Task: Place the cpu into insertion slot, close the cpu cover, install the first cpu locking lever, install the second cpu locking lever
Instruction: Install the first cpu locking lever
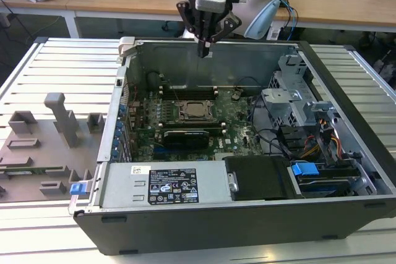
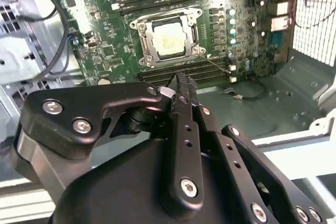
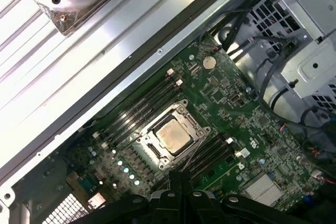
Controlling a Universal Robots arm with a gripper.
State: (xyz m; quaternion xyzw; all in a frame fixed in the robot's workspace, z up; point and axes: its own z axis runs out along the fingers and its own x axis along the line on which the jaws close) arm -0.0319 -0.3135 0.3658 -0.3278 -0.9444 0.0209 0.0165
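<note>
Ext. view gives the full scene: open case (image 1: 204,227) on a slatted table, green board (image 1: 238,122) inside, and a grey fixture tray (image 1: 37,153) off to the exterior view's left. Both wrist views go in tight on the board instead. The second wrist view adds the claw's black linkages up close. The first wrist view picks up the case's back wall and a coin cell (image 3: 209,62).

Arm pose: it comes in from above the case's far wall, wrist vertical. The claw (image 1: 204,52) points straight down, tips about level w/ the case's top edge. Fingers (image 2: 185,85) are pressed together, nothing between them.

The cpu (image 1: 195,111) is down in the slot (image 2: 197,51) mid-board, silver top showing. The cover (image 2: 148,40) lies flat around it, framing the chip in its window. Can't tell if the levers are latched.

Cpu vs claw: well apart, no contact. The chip is far below the tips and a bit nearer the case's front.
</note>
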